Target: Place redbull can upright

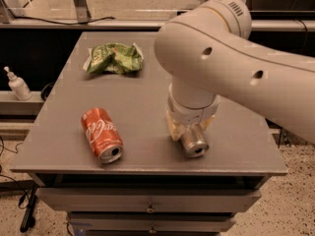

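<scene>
Redbull can at near right of table, on its side: long axis runs far-to-near, silver end toward near edge. Gripper directly over it, jaws closing on its sides. Red Coca-Cola can lies well left.

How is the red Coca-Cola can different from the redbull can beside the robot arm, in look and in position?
The Coca-Cola can is red and wider; the redbull can shows only a silver end and looks narrower. The Coca-Cola can lies free at the front left of the table; the redbull can is mostly hidden under the claw, right of centre. Both lie on their side, one end toward the front edge.
</scene>
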Controlling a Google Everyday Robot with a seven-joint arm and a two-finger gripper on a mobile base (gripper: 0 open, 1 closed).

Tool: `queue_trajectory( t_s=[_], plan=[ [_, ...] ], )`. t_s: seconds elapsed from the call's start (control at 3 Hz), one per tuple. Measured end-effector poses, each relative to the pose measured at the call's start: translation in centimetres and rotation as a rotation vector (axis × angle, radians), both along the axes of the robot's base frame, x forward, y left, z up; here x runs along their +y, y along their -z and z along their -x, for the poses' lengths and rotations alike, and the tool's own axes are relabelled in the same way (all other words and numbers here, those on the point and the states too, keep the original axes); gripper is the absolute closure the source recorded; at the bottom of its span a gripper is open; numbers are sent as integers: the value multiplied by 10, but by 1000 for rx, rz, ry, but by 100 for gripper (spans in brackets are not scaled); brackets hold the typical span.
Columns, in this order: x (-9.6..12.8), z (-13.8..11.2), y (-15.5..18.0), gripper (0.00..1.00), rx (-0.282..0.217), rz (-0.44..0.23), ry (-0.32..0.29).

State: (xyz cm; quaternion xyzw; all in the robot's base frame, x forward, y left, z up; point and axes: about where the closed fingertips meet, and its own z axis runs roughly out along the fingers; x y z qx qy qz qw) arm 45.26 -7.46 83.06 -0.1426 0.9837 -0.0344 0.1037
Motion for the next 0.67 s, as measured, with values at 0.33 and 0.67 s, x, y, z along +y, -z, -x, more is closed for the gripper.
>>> queue_trajectory(
  t_s=[0.33,0.67],
  plan=[
    [-12,-14,-14,85,10,1,-1],
    [-30,-34,-36,100,14,-88,35]
  ],
)
